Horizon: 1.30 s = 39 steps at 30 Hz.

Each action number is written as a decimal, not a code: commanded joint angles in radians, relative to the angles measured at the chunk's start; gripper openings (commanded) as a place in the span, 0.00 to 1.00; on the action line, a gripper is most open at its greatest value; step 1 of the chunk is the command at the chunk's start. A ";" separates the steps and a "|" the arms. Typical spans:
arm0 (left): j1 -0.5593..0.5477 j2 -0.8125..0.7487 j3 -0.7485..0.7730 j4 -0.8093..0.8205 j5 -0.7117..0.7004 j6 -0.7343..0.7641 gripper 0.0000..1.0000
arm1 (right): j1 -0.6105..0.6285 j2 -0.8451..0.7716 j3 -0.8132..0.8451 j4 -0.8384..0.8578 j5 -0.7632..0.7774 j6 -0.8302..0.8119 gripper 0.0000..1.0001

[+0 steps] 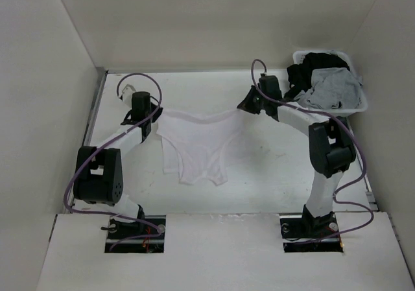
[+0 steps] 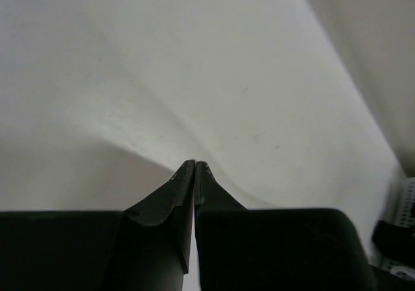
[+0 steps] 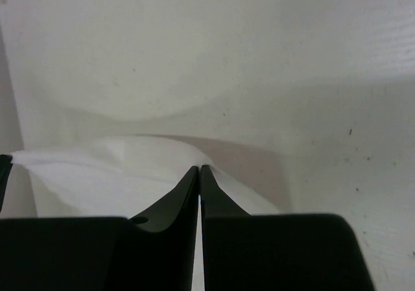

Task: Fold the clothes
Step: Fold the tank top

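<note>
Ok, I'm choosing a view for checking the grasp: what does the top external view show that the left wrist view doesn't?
Only top external: the whole white tank top stretched between left gripper and right gripper, plus a basket holding a black garment and a grey garment. Only left wrist: the jaws meeting tip to tip, cloth pulled taut from them. Both: the left gripper and the white fabric.
</note>
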 commanded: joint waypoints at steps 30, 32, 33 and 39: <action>0.138 -0.708 -0.712 0.099 0.160 0.005 0.26 | 0.149 -0.557 -0.777 0.241 0.167 0.070 0.48; 0.120 -0.724 -0.680 0.077 0.148 -0.006 0.26 | 0.137 -0.544 -0.763 0.246 0.166 0.059 0.55; 0.098 -0.725 -0.663 0.076 0.139 -0.013 0.26 | 0.129 -0.519 -0.750 0.246 0.156 0.055 0.57; -0.103 -0.615 -0.571 0.126 0.039 -0.030 0.26 | 0.109 -0.326 -0.679 0.316 0.043 0.071 0.57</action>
